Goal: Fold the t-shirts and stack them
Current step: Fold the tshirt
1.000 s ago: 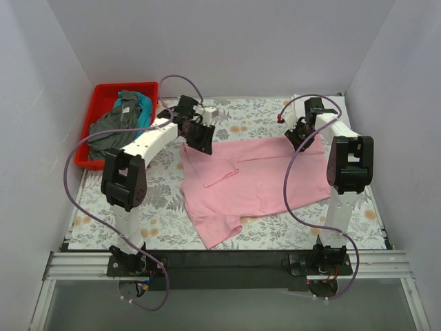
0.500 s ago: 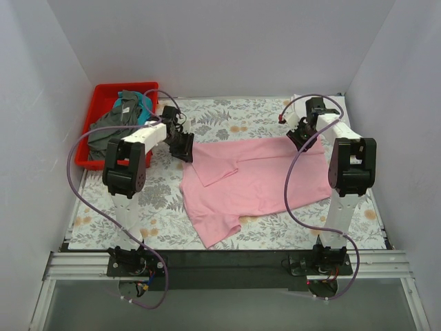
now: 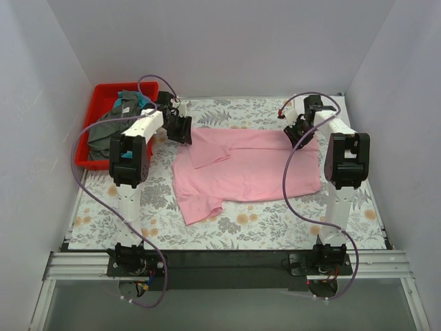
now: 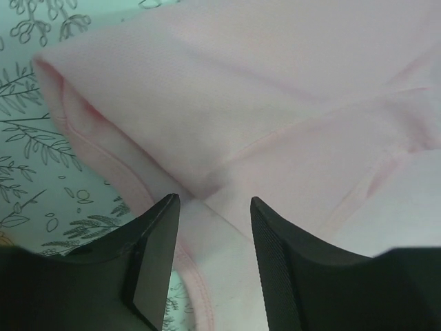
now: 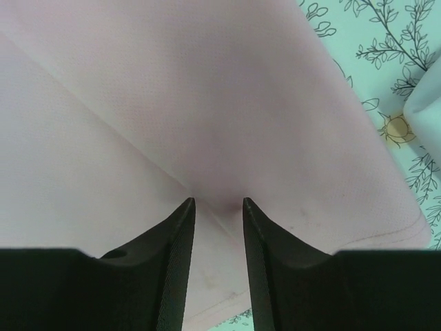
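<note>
On the far left sat a red bin [image 3: 96,93], and a dark grey shirt [image 3: 105,124] and a teal shirt [image 3: 128,105] lay bunched up inside it. Just to its right, the left gripper [image 3: 185,130] was down low at the back left corner of the pink shirt [image 3: 255,172]. Its fingers [image 4: 155,255] stood a little apart with a fold of pink cloth between them, but I could not tell if they were pinching it. The pink shirt lay mostly flat on the flowery tablecloth [image 3: 275,221], toward the back of the table, between the two grippers. One sleeve stuck out toward the front left. At the shirt's back right corner was the right gripper [image 3: 301,132]. Its fingers [image 5: 172,262] were close together, just above the pink cloth but not holding it, and the creases ran right into the gap.
</note>
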You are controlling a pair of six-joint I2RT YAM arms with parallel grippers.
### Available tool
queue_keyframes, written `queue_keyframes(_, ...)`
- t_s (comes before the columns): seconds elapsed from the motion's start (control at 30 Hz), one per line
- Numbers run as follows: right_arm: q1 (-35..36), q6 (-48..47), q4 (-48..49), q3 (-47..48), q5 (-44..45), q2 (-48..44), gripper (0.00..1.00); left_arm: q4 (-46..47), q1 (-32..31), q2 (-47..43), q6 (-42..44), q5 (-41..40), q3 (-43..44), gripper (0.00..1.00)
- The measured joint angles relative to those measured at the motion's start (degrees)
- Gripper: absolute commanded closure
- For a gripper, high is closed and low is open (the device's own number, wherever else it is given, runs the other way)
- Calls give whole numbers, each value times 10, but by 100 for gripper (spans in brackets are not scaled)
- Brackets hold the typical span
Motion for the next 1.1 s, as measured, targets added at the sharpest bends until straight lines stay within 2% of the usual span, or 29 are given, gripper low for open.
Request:
queue_keyframes(0.1, 0, -3, -15, -7, -18, -22, 54, -26, 0, -9, 13, 37, 17, 46)
queue_keyframes(0.27, -1, -41, -40, -101, -35, -167, 51, -84, 0, -85, 47, 105, 16, 45)
queue_keyframes(0.33, -1, -66, -60, -138, -38, -235, 49, -91, 0, -145, 63, 127, -22, 45)
queue_keyframes(0.43, -1, -96, -87, -179, -38, -285, 47, -102, 0, -244, 82, 148, -103, 44)
queue_keyframes(0.57, -1, -110, -117, -216, -34, -262, 48, -104, -1, -336, 96, 160, -207, 44)
queue_keyframes(0.77, -2, -108, -136, -228, -20, -187, 49, -101, -3, -373, 100, 158, -329, 44)
queue_keyframes(1.0, -2, -101, -136, -218, 1, -155, 50, -95, -3, -393, 100, 150, -354, 44)
queue_keyframes(1.1, -2, -99, -137, -218, 13, -154, 55, -91, -3, -403, 100, 149, -354, 45)
